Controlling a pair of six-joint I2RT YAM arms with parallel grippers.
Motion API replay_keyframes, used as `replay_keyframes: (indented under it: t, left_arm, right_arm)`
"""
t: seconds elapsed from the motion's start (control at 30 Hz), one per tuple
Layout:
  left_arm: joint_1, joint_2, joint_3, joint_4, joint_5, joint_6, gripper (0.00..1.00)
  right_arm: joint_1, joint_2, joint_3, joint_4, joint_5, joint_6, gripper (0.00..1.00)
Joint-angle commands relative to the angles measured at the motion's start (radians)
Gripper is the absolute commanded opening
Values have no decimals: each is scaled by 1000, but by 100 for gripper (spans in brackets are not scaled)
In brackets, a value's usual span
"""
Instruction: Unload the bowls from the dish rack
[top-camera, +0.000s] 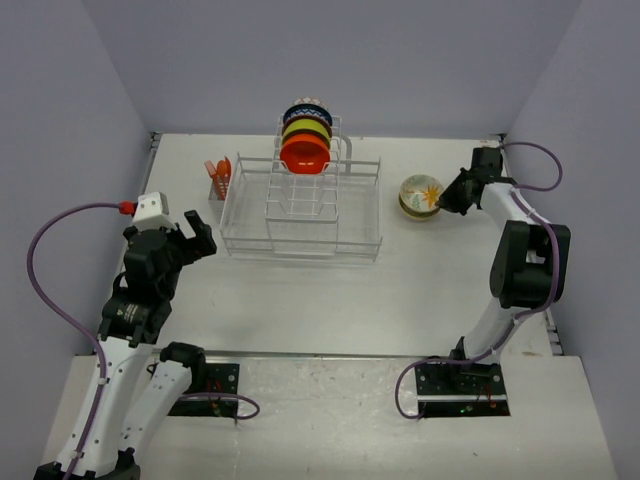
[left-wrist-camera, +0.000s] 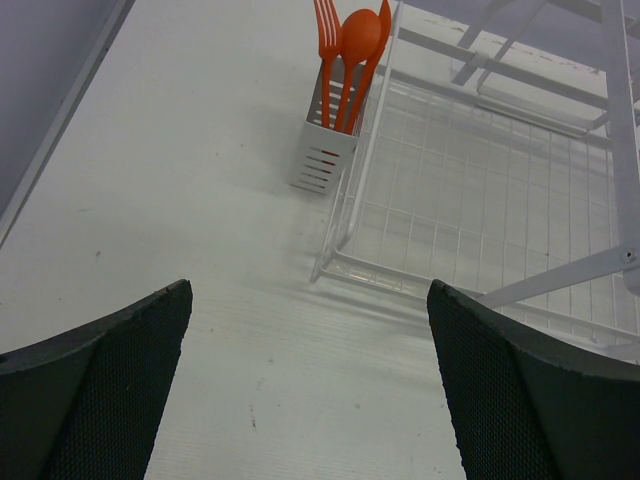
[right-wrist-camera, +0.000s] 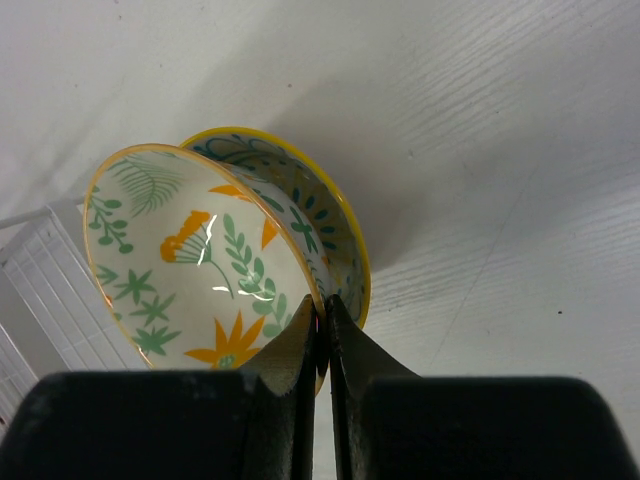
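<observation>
In the top view, your dish rack (top-camera: 372, 210) sits at the centre of the table (top-camera: 300, 310). Three bowls stand on edge in its upright section at the top of the frame: the orange-red bowl (top-camera: 304, 155) nearest, the yellow-green bowl (top-camera: 306, 130) behind it, and the dark blue bowl (top-camera: 307, 110) farthest. The cream floral bowl (top-camera: 419, 190) is out of the rack, on the right. Your right gripper (top-camera: 443, 200) meets its rim. Your left gripper (top-camera: 195, 235) hangs spread at the left, apart from the rack.

In the left wrist view, your two fingers (left-wrist-camera: 110, 380) fill the lower corners, wide apart over bare table. The utensil cup (left-wrist-camera: 322, 160) with orange utensils (left-wrist-camera: 350, 50) stands at upper centre, against the rack's corner.

In the right wrist view, your fingers (right-wrist-camera: 290, 360) are nearly together, pinching the cream bowl's rim. The bowl tilts inside a yellow-rimmed bowl (right-wrist-camera: 325, 215) that rests on the table.
</observation>
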Motion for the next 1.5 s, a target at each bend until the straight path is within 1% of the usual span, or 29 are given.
replay_keyframes:
  t: [0.0,0.03,0.07,0.1,0.17,0.23,0.27,0.3,0.43,0.53,0.57,0.6,0.73,0.8,0.93,1.0,1.1,1.13,1.2,1.23,1.3,1.33,1.37,1.4,1.43,1.47]
  left_arm:
    - [-4,0,-2,34,-2,12,100]
    - [-4,0,-2,33,-2,12,100]
    - [-4,-1,-2,34,-1,12,100]
    - [-4,-1,-2,34,-1,12,100]
    - [-4,-3,-2,34,-1,12,100]
    - [-4,-4,-2,34,-1,12,100]
    - [-4,-4,-2,33,-1,12,100]
    - [-4,-4,-2,33,-1,12,100]
    - [-4,-6,-4,34,-1,12,100]
    - [-4,-6,-4,33,-2,12,100]
    - [-4,-7,-4,33,-2,12,100]
    - [-4,-9,-2,34,-4,12,100]
    - [-5,-14,-4,34,-7,12,100]
    - [-4,-15,-4,34,-8,10,100]
    - [-4,-12,-4,34,-8,10,100]
    - [-5,-17,-4,33,-8,10,100]
    - [-4,-17,-4,34,-10,10,100]
    - [-4,-15,-4,33,-10,10,100]
    - [-4,-11,-4,34,-10,10,100]
    - [-4,-10,-4,33,-10,10,100]
    - [-2,-4,-2,33,-13,10,100]
    - [-2,-3,-2,31,-16,10,100]
    - [-2,-3,-2,30,-17,9,100]
    - [0,-3,-1,30,-19,9,100]
    - [0,-3,-1,30,-21,9,100]
    - [4,-4,-1,30,-21,7,100]
  right_arm:
    - [5,4,39,24,-37,-14,4]
    - [5,4,39,25,-37,-14,4]
    - [5,1,35,26,-37,-12,7]
    - [5,-1,35,28,-40,-12,9]
    - [5,-1,37,23,-41,-15,18]
    - [5,-4,34,21,-43,-15,20]
    - [5,-5,32,21,-46,-17,24]
    - [5,-7,29,23,-46,-15,25]
    - [5,-31,17,20,-32,-14,26]
    - [5,-73,0,21,-11,-20,23]
    - [5,-89,-6,23,-5,-23,14]
    - [4,-91,-12,28,-6,-24,11]
    - [4,-57,-20,28,-17,-31,6]
    - [4,-57,-33,43,-23,-27,6]
    - [4,-65,-50,46,-18,-24,11]
    - [4,-76,-55,46,-14,-23,12]
    - [13,-134,-66,57,-12,-29,14]
    - [22,-181,-64,52,8,-34,15]
    - [59,-230,-52,35,34,-52,18]
    - [76,-284,-46,28,69,-64,21]
    - [143,-335,-21,6,110,-81,26]
    - [190,-387,-14,0,142,-104,34]
    - [191,-414,-8,0,153,-121,40]
    - [250,-442,0,3,179,-135,47]
    - [283,-471,-1,15,195,-149,57]
    - [313,-502,-4,34,212,-179,61]
